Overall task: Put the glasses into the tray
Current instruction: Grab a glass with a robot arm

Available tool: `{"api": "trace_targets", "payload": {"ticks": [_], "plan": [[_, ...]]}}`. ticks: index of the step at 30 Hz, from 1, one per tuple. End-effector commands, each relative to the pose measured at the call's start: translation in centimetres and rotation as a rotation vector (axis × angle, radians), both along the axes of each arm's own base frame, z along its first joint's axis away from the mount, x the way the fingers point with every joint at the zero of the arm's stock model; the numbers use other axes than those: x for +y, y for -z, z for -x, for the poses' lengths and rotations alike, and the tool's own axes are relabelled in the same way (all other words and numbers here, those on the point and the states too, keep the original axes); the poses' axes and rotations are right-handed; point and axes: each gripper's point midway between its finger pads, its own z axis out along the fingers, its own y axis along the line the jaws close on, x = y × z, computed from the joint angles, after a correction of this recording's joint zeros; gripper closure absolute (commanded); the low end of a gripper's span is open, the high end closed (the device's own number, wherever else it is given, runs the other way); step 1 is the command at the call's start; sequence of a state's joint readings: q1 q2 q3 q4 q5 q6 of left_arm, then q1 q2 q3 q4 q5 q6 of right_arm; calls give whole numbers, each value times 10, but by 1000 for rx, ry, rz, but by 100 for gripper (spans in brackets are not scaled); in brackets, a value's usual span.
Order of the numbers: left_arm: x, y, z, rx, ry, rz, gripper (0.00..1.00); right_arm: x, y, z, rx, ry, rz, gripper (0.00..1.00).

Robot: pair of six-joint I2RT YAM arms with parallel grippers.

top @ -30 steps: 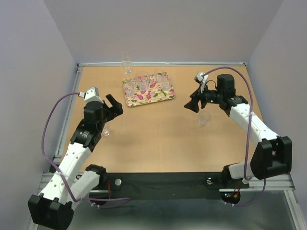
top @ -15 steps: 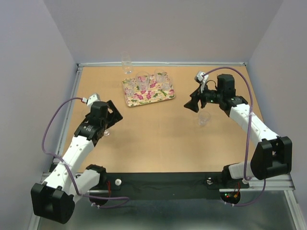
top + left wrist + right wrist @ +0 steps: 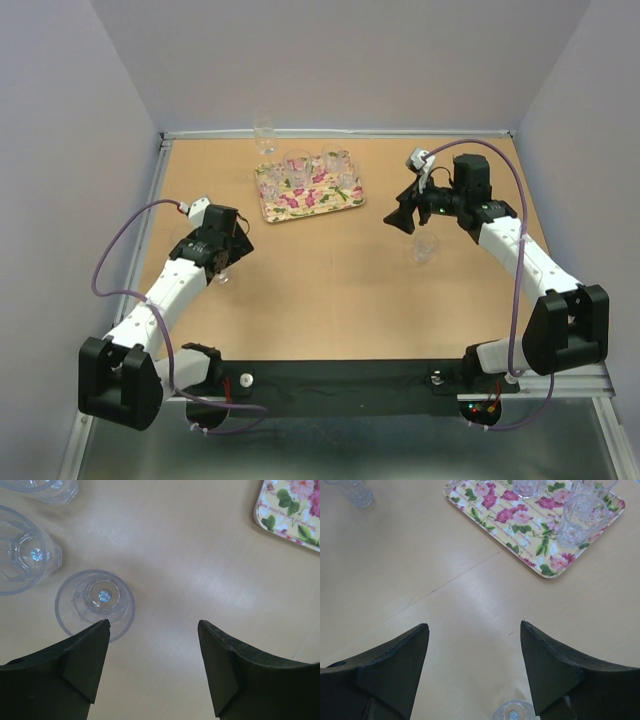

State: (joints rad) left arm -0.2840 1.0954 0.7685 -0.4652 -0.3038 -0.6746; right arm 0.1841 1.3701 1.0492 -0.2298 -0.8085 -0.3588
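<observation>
Cream floral tray (image 3: 310,206) lengthwise left-right, glasses (image 3: 97,602) upright, left fingers (image 3: 82,655) apart, right fingers (image 3: 395,660) apart

one tray (image 3: 310,206); two grippers, left gripper (image 3: 152,630) and right gripper (image 3: 474,630); three glasses (image 3: 95,602) by the left one, one glass (image 3: 424,247) by the right, one glass (image 3: 264,135) at the back edge, about four on the tray, count unclear

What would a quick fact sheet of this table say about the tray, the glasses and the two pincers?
Tray: floral, at the far side
Glasses in tray: several, upright
Stray glass: behind the tray
Left pincer: open, empty; nearest glass beside one finger, two more close by
Right pincer: open, empty; lone glass stands close by
</observation>
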Motion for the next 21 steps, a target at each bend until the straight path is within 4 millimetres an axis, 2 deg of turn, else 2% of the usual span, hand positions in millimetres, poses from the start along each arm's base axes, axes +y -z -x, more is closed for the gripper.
{"api": "trace_targets", "payload": {"ticks": [1, 2, 10, 16, 21], "plan": [[10, -16, -16, -48, -53, -44, 21, -1, -10, -2, -52, 5, -13, 21], [10, -15, -17, -44, -54, -49, 24, -2, -10, -2, -53, 4, -12, 21], [16, 4, -17, -10, -83, -78, 30, -2, -8, -2, -54, 6, -7, 21], [17, 9, -22, 2, -90, -96, 37, -3, -10, -3, -63, 11, -4, 21], [19, 19, -20, 45, -93, -120, 46, -5, -12, -2, -73, 16, 0, 21]]}}
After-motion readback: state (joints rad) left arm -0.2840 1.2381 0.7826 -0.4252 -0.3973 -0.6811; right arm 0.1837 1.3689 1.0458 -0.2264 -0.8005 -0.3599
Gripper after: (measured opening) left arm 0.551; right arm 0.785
